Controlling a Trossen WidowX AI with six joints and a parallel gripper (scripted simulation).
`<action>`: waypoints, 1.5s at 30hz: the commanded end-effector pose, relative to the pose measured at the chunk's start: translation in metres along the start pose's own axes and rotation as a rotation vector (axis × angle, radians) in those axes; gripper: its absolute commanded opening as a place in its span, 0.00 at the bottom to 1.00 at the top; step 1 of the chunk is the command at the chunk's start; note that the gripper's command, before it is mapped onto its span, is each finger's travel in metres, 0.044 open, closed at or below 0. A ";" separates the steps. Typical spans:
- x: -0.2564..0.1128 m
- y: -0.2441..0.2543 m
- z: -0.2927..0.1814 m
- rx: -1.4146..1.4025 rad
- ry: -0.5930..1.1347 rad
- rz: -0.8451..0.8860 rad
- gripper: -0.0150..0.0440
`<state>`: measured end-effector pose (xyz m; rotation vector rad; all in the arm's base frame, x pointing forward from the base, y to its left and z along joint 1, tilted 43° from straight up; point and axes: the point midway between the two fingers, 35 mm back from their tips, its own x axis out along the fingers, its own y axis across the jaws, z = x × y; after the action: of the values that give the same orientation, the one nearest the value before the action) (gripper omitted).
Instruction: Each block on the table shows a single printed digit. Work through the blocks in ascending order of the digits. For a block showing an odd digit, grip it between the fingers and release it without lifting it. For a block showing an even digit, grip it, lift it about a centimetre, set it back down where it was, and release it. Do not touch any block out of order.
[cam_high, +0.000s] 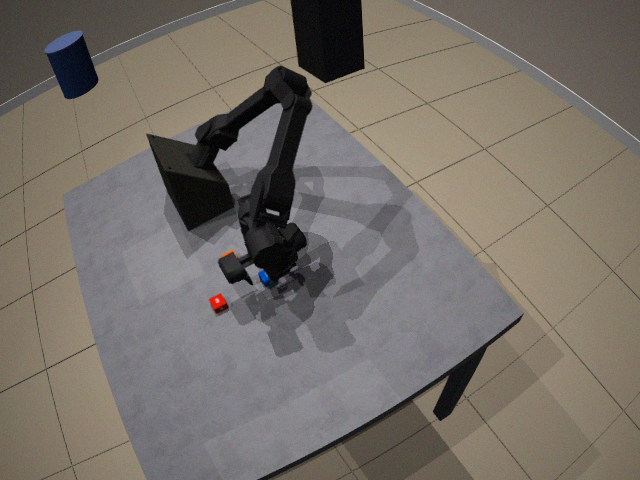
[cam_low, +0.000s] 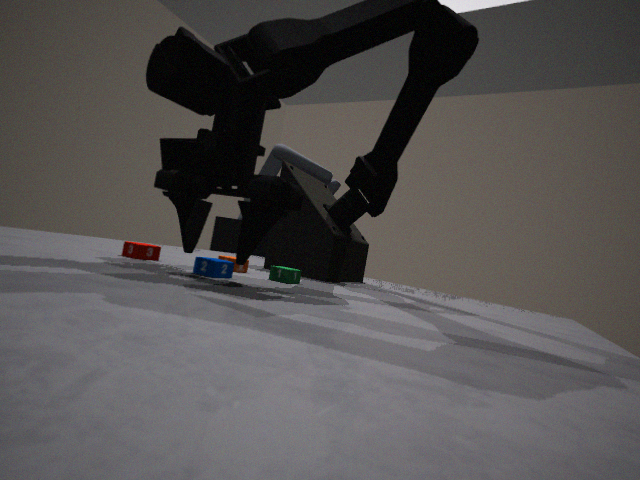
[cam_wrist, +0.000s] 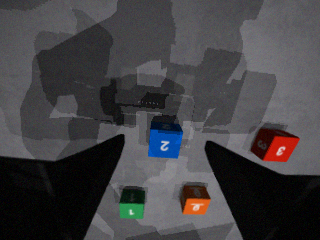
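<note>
A blue block showing 2 rests on the table. My gripper is open and empty, pointing down, with its fingertips a little above the table on either side of the blue block in the wrist view, not touching it. A red block showing 3 stands to the right in the wrist view. A green block showing 1 is hidden in the top view. An orange block stands beside green; its digit is unclear.
The arm's dark wedge-shaped base stands on the table behind the blocks. The orange and green blocks lie on the base side of the blue one. A blue cylinder and a black pillar stand off the table.
</note>
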<state>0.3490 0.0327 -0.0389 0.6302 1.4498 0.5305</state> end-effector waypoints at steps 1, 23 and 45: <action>0.008 0.000 -0.003 0.009 0.005 0.008 0.93; 0.012 0.000 -0.003 0.009 0.005 0.008 0.46; -0.003 0.000 -0.003 0.009 0.004 0.007 0.46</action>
<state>0.3438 0.0337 -0.0411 0.6435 1.4608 0.5287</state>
